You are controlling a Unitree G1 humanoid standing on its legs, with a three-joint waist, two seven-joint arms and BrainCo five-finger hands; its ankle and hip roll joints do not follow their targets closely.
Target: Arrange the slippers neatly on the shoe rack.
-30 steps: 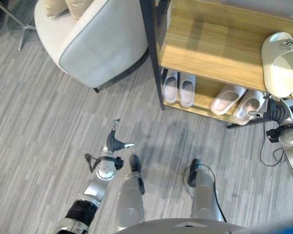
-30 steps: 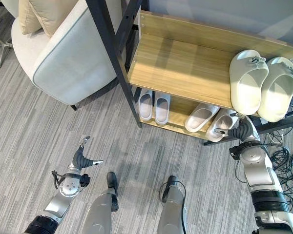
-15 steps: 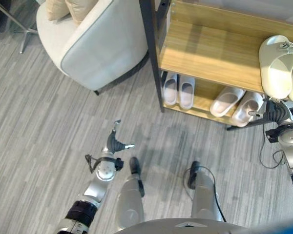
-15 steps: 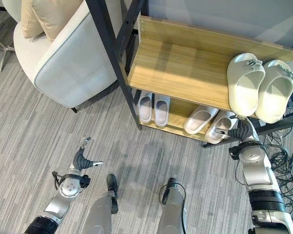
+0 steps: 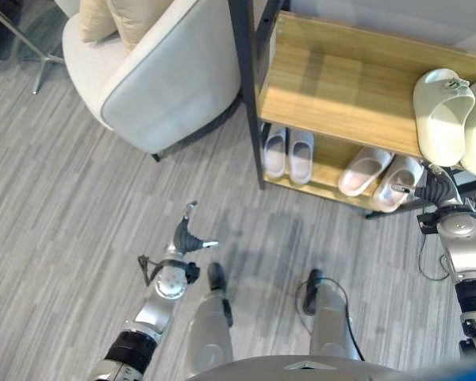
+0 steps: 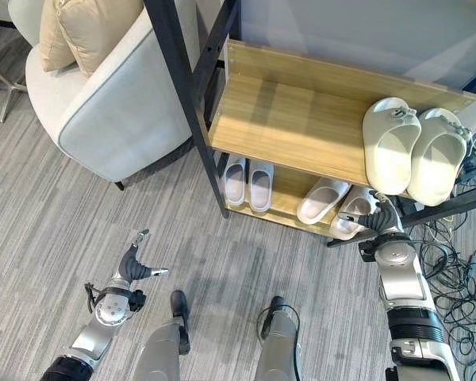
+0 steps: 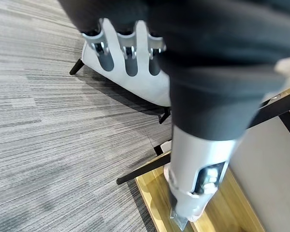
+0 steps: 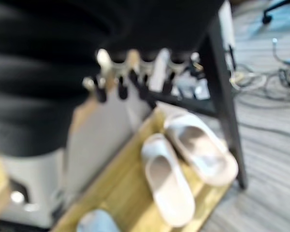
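The shoe rack [image 5: 333, 79] has two wooden shelves in a black frame. A cream pair of slippers [image 6: 389, 143] lies at the right of the top shelf. On the lower shelf a pale lilac pair [image 5: 288, 151] stands straight at the left, and a white pair [image 6: 321, 200] lies slanted at the right. My right hand [image 6: 378, 222] is at the rack's front right corner, beside the rightmost white slipper [image 5: 397, 182]. Its fingers [image 8: 130, 72] are straight and hold nothing; whether they touch the slipper I cannot tell. My left hand [image 5: 186, 234] hangs open over the floor.
A cream armchair [image 5: 159, 71] with cushions stands left of the rack, close to its black front post [image 5: 246, 87]. A tangle of cables [image 6: 460, 270] lies on the floor to the right of the rack. The floor is grey striped carpet [image 5: 71, 206].
The whole view has shifted as the camera moved. My right hand has edged a little closer to the rightmost white slipper. The left hand keeps its pose.
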